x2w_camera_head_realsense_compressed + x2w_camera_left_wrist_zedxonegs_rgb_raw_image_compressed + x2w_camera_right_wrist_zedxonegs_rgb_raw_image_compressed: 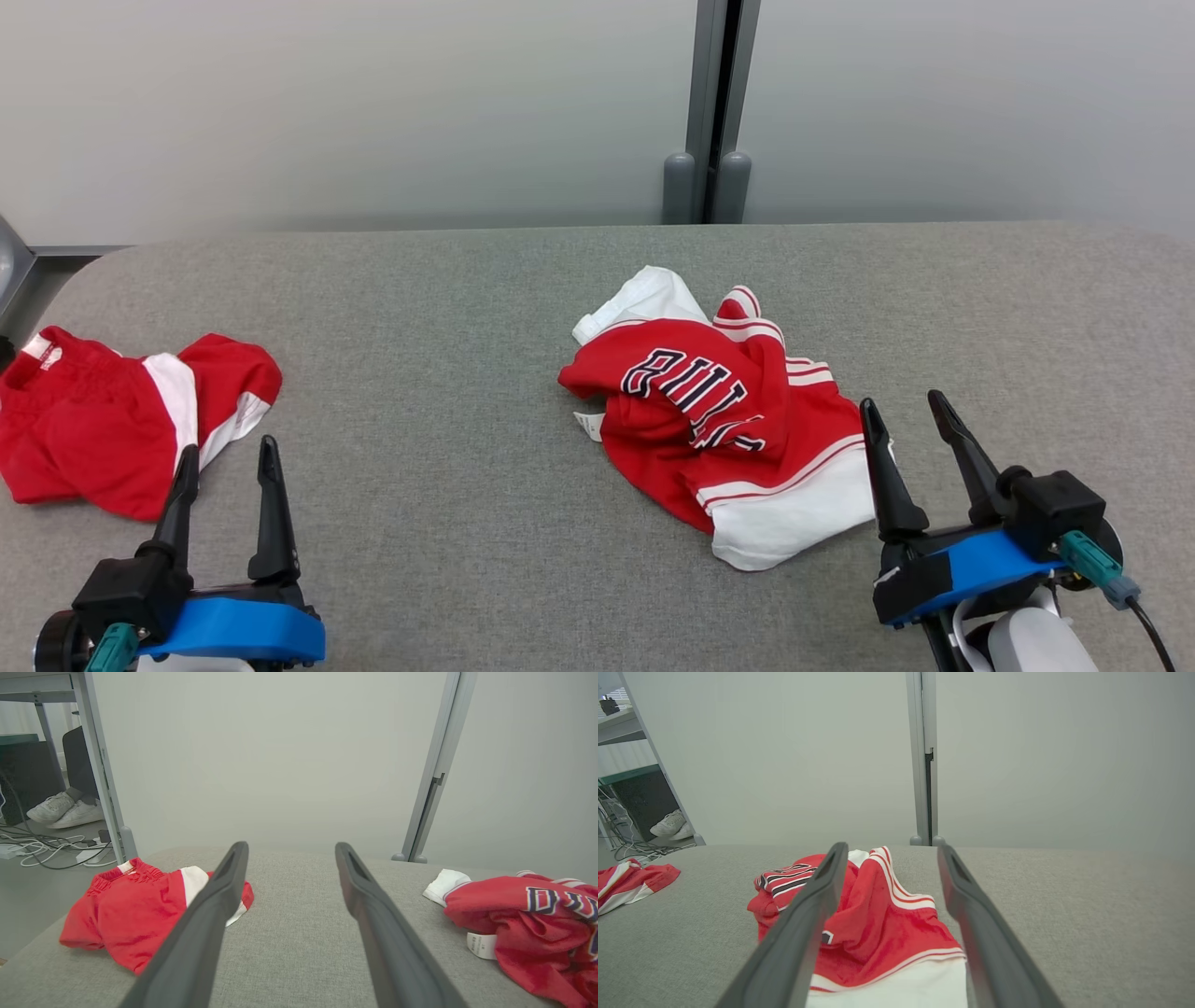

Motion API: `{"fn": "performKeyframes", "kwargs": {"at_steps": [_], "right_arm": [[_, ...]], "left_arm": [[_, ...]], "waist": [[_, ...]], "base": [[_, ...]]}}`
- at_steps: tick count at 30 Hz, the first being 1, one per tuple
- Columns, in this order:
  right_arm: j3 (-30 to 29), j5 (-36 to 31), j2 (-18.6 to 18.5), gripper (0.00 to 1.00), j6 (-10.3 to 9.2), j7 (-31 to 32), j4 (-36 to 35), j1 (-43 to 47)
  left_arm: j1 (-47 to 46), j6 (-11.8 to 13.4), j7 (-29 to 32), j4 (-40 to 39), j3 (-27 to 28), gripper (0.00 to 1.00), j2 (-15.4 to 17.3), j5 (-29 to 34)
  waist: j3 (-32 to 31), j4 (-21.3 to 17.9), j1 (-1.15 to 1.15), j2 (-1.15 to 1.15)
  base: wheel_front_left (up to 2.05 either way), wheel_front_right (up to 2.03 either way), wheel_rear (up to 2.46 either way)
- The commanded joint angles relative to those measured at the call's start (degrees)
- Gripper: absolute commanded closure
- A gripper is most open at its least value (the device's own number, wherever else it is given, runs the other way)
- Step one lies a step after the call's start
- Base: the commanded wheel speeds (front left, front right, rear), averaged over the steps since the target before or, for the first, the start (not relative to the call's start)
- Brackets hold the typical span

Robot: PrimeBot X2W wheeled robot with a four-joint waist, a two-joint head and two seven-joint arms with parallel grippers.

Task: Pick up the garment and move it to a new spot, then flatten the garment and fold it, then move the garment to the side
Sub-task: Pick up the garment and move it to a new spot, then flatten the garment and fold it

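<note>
The right gripper (902, 399) stands with its two dark fingers spread wide and nothing between them, near the near right corner of the worktop (448, 373), fingers aimed at the far edge. Its inner fingertip lies just beside the right border of the jersey (728, 420), the crumpled red-and-white garment with dark lettering that sits a little right of the worktop's middle. In the right wrist view the cloth spreads under and to the left of the fingers, with the white hem band (896, 989) low between them. Whether the tips hang clear of the fabric or brush it I cannot quite tell, since no view shows that gap from the side. The jersey's long axis runs on a slant, from a white sleeve (644, 299) at the far left of the heap to the hem band at the near right, so its nearest end points at the right gripper.

The left gripper (230, 444) is likewise spread and empty, near the near left corner, well apart from the jersey with bare worktop between them. Just beside its outer finger, at the left edge, lies a second red-and-white piece (103, 420), seemingly shorts, which I take not to be the garment in hand.

The first pick looks not yet begun, and the right arm is plainly the nearer. A short reach forward and leftward, down onto the hem band or the raised red fold behind it, should catch the jersey
</note>
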Motion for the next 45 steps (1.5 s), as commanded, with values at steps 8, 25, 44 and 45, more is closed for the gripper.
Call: {"fn": "performKeyframes", "kwargs": {"at_steps": [8, 25, 44, 45], "right_arm": [[-0.9, -0.9, -0.2, 0.0, 0.01, -0.2, 1.5, 0.3], [-1.0, -1.2, -0.2, 0.0, 0.01, -0.2, 2.9, 0.0], [-4.9, -10.9, -0.2, 0.0, 0.01, 3.5, 11.1, -14.3], [-5.5, -11.5, -0.2, 0.0, 0.01, 4.1, 12.6, -15.0]], "left_arm": [[-0.7, -1.0, -0.2, 1.1, 2.3, 0.0, -0.9, 3.1], [-1.2, -2.2, -0.2, 2.2, 4.4, 0.0, -2.4, 5.9], [-4.2, -4.0, -0.2, 2.6, 4.5, 0.0, -3.5, 7.3], [-4.5, -4.0, -0.2, 2.6, 4.5, 0.0, -3.6, 7.2]], "waist": [[-0.4, -0.6, 0.01, 0.0], [-0.3, -0.6, 0.01, 0.0], [3.5, 0.8, 0.01, 0.0], [3.8, 1.0, 0.01, 0.0]], "base": [[0.0, 0.0, 0.0], [0.0, 0.0, 0.0], [0.0, 0.0, 0.0], [0.0, 0.0, 0.0]]}}
